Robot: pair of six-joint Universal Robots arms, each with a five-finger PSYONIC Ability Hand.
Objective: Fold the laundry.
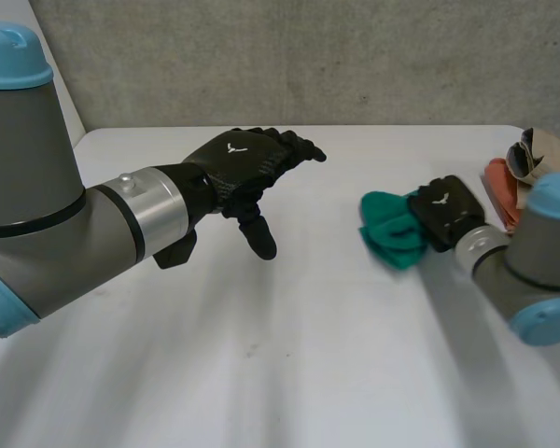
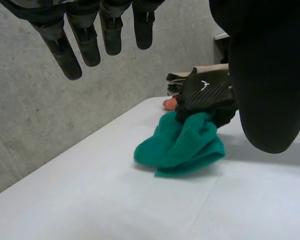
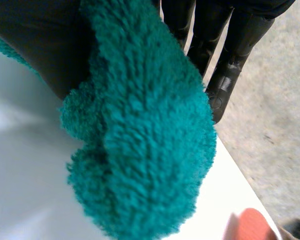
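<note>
The right hand (image 1: 443, 213) has a bunched green towel (image 1: 392, 235) pinched between its thumb and fingers (image 3: 230, 55). The towel's lower folds seem to rest on the white tabletop (image 1: 289, 355). The left hand (image 1: 243, 161) hovers well apart from the towel, fingers loosely extended and holding nothing.

I'd call this the carrying stage, since the towel is already held and on the move. Next the towel needs laying out, with the left hand coming in to find an edge.

Beyond the towel lie an orange cloth (image 1: 500, 187) and a beige cloth (image 1: 546, 149), partly hidden by the right arm (image 1: 541, 252). The towel's corners are lost inside the bunch.
</note>
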